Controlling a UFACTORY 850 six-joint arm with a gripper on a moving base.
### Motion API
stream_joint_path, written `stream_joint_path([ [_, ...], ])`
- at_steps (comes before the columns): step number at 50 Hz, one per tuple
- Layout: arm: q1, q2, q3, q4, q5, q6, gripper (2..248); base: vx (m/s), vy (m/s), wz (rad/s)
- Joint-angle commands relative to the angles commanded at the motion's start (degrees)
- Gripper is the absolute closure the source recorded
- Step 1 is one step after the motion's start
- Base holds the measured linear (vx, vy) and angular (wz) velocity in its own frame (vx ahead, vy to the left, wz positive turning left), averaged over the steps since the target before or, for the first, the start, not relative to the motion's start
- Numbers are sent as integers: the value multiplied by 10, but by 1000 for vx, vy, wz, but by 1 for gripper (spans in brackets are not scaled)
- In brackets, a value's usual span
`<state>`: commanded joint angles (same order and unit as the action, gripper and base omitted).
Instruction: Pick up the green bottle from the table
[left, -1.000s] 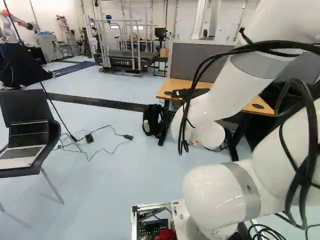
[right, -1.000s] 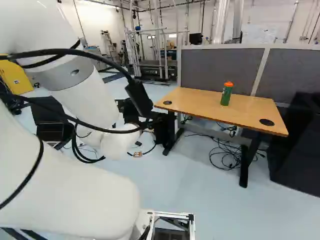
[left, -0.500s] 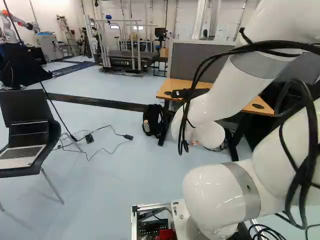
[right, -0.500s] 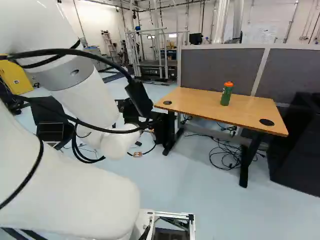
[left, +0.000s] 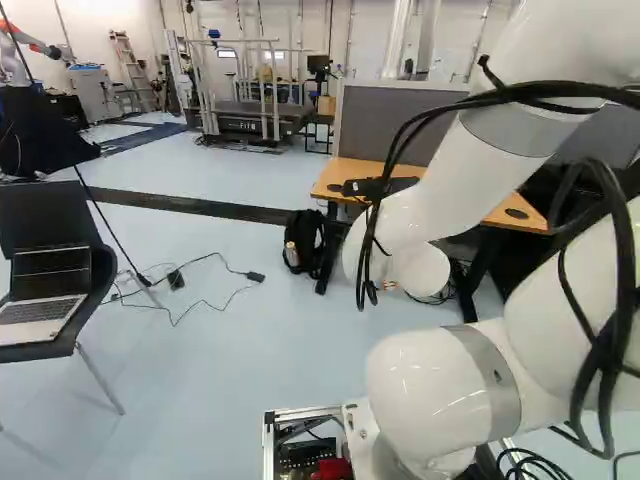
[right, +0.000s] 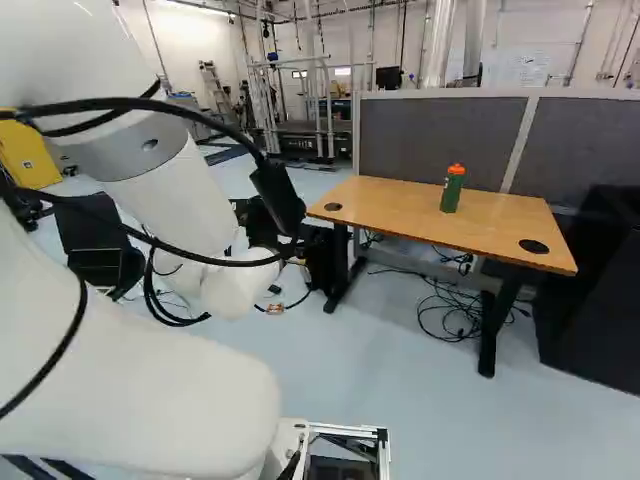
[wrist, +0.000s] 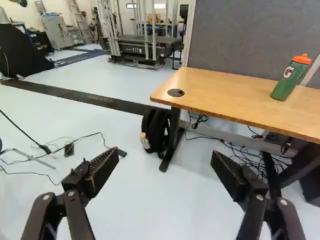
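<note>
End effector: the gripper (wrist: 165, 156) is released, its two fingers standing wide apart, with pale floor visible through the gap. The fingers are well apart from the bottle and the desk.

Task item: the green bottle (right: 451, 190), with an orange lid, stands upright on the wooden desk (right: 390, 205), at the right of the right base view. It sits nearer the rear edge than the front, between two black round inserts, inside both end edges.

Edges: a grey partition (right: 430, 140) rises along the desk's rear side. The front edge faces a broad stretch of floor between desk and base. Dark legs (right: 488, 335) stand under the top, with loose cables (right: 455, 318) on the floor between them. A large black object (right: 600, 290) stands beside the far right end.

Adjacent ground: a black backpack (left: 303, 240) rests by the other end's leg. At the left of the left base view, a chair (left: 50, 215) carries an open laptop (left: 45, 300); a floor lead runs between chair and backpack.
</note>
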<state>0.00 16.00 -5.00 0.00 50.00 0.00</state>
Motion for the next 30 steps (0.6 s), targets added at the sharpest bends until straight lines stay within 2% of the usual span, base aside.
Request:
stream_joint_path([
  [30, 0, 0, 0, 0, 0, 0, 3, 130, -57, -202],
])
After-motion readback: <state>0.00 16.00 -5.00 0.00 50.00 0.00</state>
